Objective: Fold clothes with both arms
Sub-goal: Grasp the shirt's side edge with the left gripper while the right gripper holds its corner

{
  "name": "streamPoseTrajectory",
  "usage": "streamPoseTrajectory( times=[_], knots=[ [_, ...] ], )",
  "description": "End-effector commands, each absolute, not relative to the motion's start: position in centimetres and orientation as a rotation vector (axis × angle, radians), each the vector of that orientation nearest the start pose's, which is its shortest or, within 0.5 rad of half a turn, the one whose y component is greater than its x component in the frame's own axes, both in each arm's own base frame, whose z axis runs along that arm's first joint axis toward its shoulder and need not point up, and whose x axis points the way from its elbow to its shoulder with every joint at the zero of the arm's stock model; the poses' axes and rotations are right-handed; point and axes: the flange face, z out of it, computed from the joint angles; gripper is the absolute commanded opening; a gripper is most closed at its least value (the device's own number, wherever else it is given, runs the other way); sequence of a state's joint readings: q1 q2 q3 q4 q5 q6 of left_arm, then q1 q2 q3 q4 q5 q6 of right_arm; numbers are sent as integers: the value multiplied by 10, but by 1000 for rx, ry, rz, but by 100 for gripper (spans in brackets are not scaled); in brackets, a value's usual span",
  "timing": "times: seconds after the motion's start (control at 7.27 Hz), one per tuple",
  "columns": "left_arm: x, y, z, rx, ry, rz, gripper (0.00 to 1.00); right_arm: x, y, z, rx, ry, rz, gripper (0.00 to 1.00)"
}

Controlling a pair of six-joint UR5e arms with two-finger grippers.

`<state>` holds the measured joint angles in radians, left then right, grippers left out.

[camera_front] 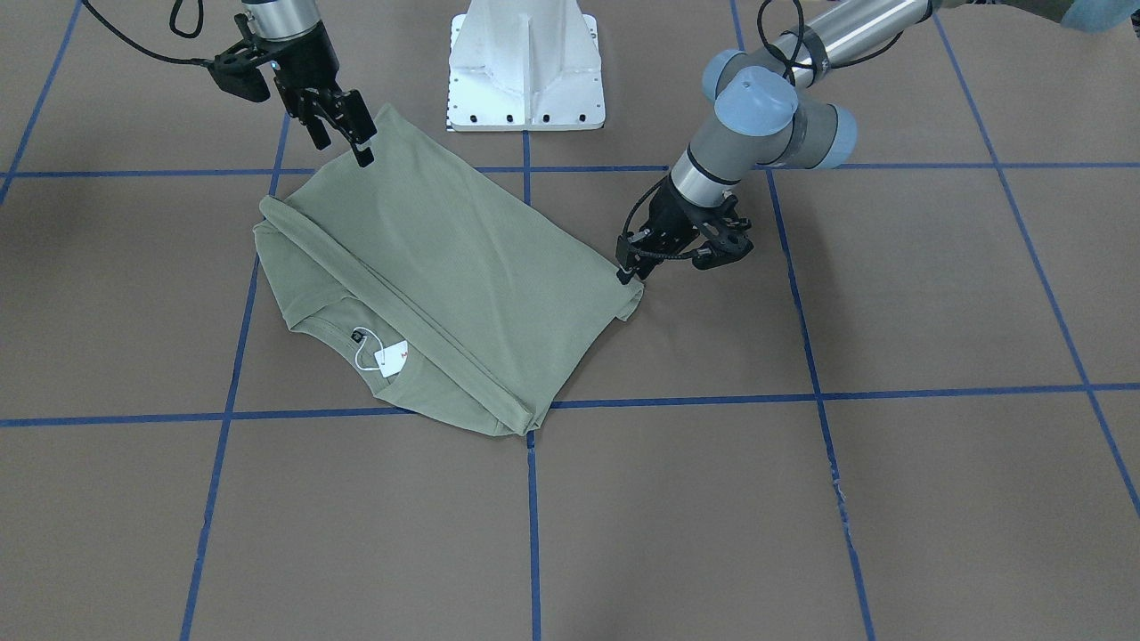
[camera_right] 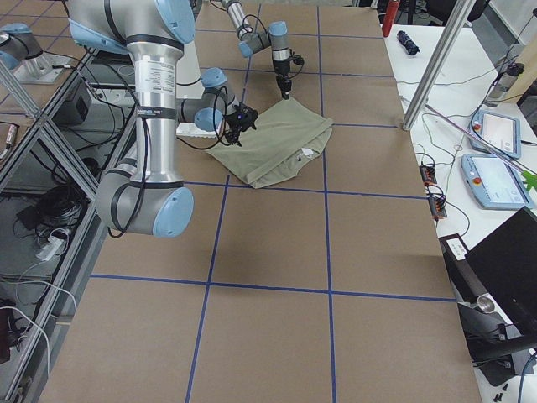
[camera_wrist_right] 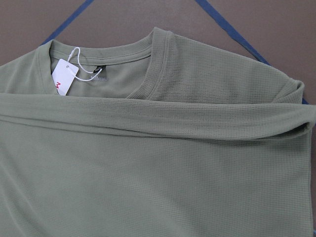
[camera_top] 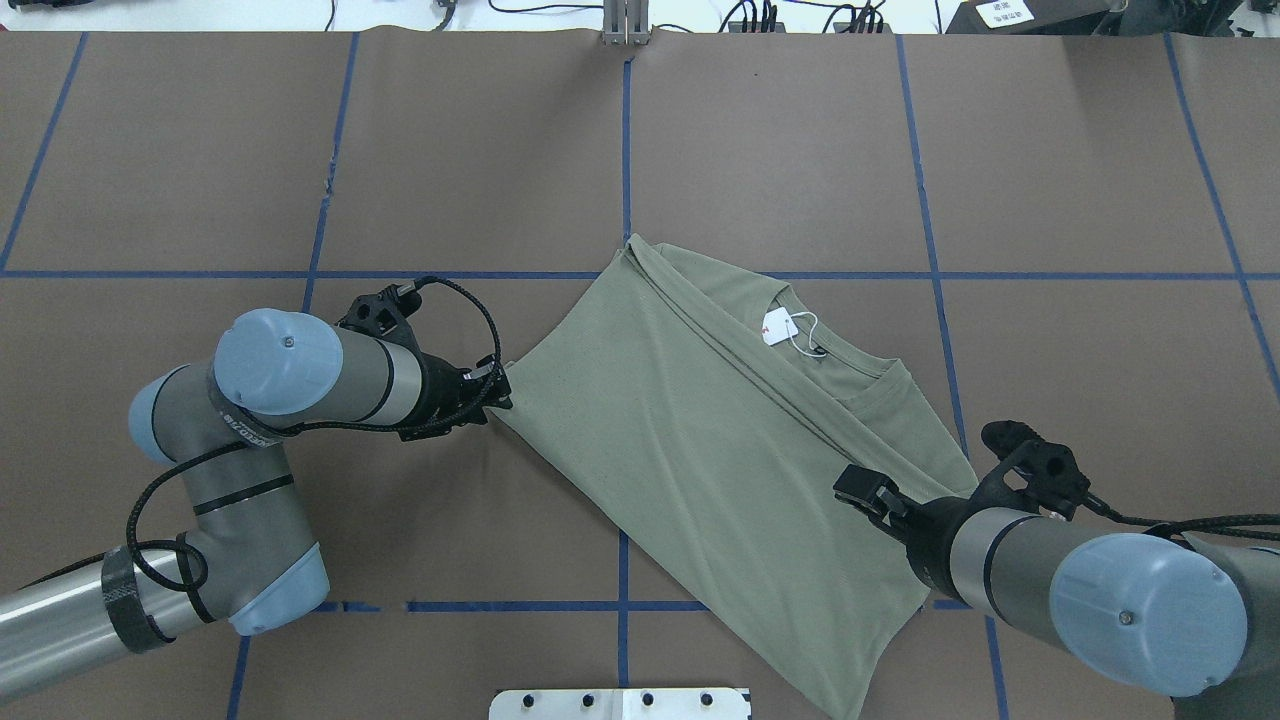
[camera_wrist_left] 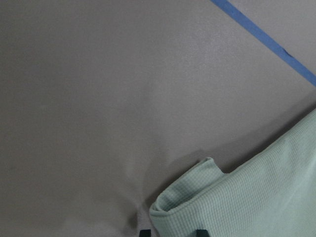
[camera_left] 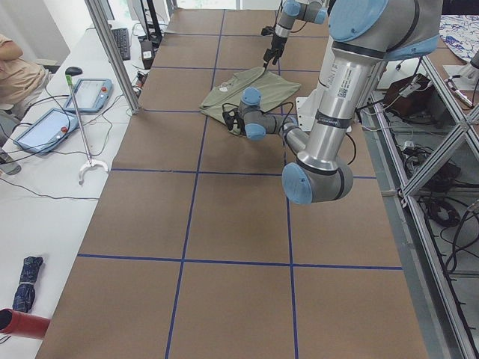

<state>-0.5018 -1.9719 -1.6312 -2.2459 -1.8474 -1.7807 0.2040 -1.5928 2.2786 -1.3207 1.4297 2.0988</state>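
Note:
The sage-green shirt [camera_front: 445,258] lies folded on the brown table, collar and white hang tag [camera_front: 390,359] showing toward the operators' side. My left gripper [camera_front: 628,271] is low at the shirt's side corner. In the left wrist view a rolled bit of the shirt [camera_wrist_left: 197,197] sits between the still-open fingertips. My right gripper [camera_front: 340,142] hovers over the hem edge near the pedestal with its fingers apart. Its wrist view shows only the shirt [camera_wrist_right: 158,163], the hang tag [camera_wrist_right: 63,79] and the taped table, no fingers. From overhead, the left gripper [camera_top: 498,387] touches the shirt [camera_top: 700,440] and the right gripper [camera_top: 862,490] is above it.
The white pedestal base [camera_front: 525,71] stands just behind the shirt. Blue tape lines [camera_front: 533,499] grid the brown table. A side bench holds tablets [camera_right: 495,155]. A person's arm [camera_left: 19,71] and a grabber tool [camera_left: 82,127] are by the side bench.

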Motion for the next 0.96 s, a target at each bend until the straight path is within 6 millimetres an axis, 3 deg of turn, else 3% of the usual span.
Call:
streamPoseTrajectory(
  times=[0.0,0.14,0.28,0.41,0.55,0.69,0.83],
  knots=[
    [521,-407,324,-75,1168,-469,31,-394,-232,317,-24,-969,744,100],
    [521,-407,326,-73,1167,-469,2,-393,-232,317,-24,-967,744,100],
    [520,-408,327,-67,1165,-472,0,-394,-232,317,-23,-967,743,100],
    [508,-423,329,-33,1164,-476,0,-394,-232,317,-24,-967,744,100],
    [486,-450,333,77,1147,-420,0,-394,-232,316,-24,-970,744,100],
    [474,-500,347,190,1097,-393,0,-394,-231,314,-25,-975,741,100],
    [459,-560,320,245,1102,-454,0,-402,-234,299,-31,-1010,741,100]
  ],
)
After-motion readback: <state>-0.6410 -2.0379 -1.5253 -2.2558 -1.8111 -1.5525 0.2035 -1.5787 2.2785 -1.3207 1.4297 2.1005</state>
